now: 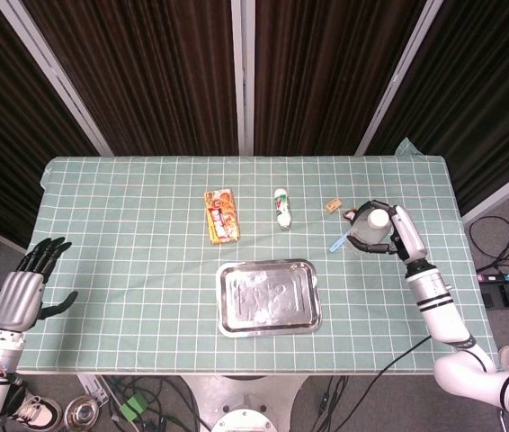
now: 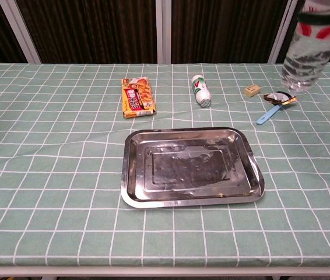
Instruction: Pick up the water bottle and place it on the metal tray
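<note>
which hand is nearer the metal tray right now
Right. The right hand, holding the water bottle, is beyond the metal tray's far right corner; the left hand hangs off the table's left edge.

We lose the water bottle (image 2: 309, 49) top at the chest view's upper right edge; print on the orange packet (image 1: 221, 215) is too small to read.

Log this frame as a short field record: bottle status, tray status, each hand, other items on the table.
water bottle: lifted off the table, held upright, not yet over the tray
metal tray: on the table, nothing on it
right hand: grips the bottle
left hand: holds nothing, fingers apart, at the table's left edge
other items: orange snack packet, small white bottle lying down, blue-handled tool
</note>
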You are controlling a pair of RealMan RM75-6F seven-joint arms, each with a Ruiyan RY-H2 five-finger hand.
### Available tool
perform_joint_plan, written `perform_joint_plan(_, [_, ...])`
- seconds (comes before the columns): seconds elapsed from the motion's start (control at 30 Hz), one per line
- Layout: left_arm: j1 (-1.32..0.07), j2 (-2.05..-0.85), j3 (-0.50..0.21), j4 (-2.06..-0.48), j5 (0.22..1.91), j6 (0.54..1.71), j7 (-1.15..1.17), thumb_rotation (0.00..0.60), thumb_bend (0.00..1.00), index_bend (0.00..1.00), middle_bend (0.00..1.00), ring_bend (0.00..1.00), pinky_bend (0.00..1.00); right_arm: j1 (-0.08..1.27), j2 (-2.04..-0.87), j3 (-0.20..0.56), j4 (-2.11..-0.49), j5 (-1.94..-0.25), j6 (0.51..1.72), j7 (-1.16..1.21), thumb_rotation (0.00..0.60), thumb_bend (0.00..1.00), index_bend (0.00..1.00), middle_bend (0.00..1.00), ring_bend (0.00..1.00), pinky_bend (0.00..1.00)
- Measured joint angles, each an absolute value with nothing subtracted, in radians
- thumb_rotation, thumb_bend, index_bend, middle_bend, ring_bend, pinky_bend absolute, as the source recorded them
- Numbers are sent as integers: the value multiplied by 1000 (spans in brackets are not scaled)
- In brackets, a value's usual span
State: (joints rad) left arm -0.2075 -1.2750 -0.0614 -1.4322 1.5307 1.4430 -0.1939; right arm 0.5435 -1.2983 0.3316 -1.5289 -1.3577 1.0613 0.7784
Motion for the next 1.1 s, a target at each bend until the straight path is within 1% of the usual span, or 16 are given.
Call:
perform_joint_plan(0.07, [-209, -1278, -63, -1432, 1528, 1441, -192, 600, 275, 173, 180, 87, 188, 548, -1284, 349, -1618, -1373, 1078, 775, 600, 146, 679, 550, 392, 423])
perform_joint_plan(0.13, [-208, -1280, -61, -1429, 1527, 1440, -193, 600, 275, 173, 180, 87, 188, 547, -1279, 350, -1719, -1374, 1083, 774, 600, 145, 679, 550, 391, 423])
perform_joint_plan(0.23, [-202, -1281, -55, -1422, 1522, 1437, -200, 600, 275, 173, 180, 87, 188, 539, -1286, 329, -1815, -1354, 1070, 779, 600, 145, 679, 549, 389, 422])
perform_joint_plan(0.27, [-200, -1282, -52, -1418, 1521, 1436, -203, 600, 275, 173, 180, 87, 188, 537, -1292, 320, -1826, -1346, 1062, 783, 600, 145, 678, 549, 388, 422])
perform_joint_plan(0.33, [-198, -1284, -48, -1411, 1522, 1435, -206, 600, 275, 173, 180, 87, 188, 530, -1311, 297, -1814, -1329, 1041, 795, 600, 145, 679, 549, 387, 422])
perform_joint_plan(0.4, [-198, -1286, -46, -1409, 1524, 1434, -208, 600, 275, 173, 180, 87, 188, 525, -1327, 279, -1766, -1323, 1028, 808, 600, 144, 679, 550, 388, 422])
perform_joint_plan(0.53, [-205, -1288, -55, -1415, 1532, 1441, -206, 600, 276, 173, 180, 87, 188, 521, -1342, 262, -1577, -1339, 1027, 827, 600, 143, 679, 550, 388, 422])
perform_joint_plan(0.63, [-207, -1289, -62, -1419, 1528, 1444, -210, 600, 275, 172, 180, 87, 188, 518, -1333, 261, -1492, -1358, 1041, 830, 600, 143, 679, 550, 388, 422])
perform_joint_plan(0.73, [-204, -1289, -60, -1418, 1523, 1443, -219, 600, 275, 173, 180, 87, 188, 511, -1312, 262, -1505, -1370, 1059, 822, 600, 143, 679, 554, 389, 422])
perform_joint_plan(0.87, [-200, -1293, -53, -1411, 1517, 1434, -223, 600, 276, 173, 180, 87, 188, 533, -1312, 269, -1614, -1368, 1043, 796, 600, 143, 679, 553, 389, 422])
perform_joint_plan(0.93, [-198, -1296, -51, -1410, 1516, 1434, -219, 600, 275, 173, 180, 87, 188, 575, -1350, 279, -1651, -1360, 1009, 772, 600, 143, 679, 553, 389, 422])
perform_joint_plan(1.03, [-196, -1293, -48, -1412, 1515, 1432, -211, 600, 276, 173, 180, 87, 188, 649, -1433, 301, -1649, -1331, 960, 727, 600, 143, 679, 553, 390, 422])
perform_joint_plan(1.1, [-195, -1289, -50, -1412, 1513, 1434, -215, 600, 276, 173, 180, 87, 188, 682, -1470, 308, -1647, -1323, 951, 703, 600, 143, 679, 553, 389, 422])
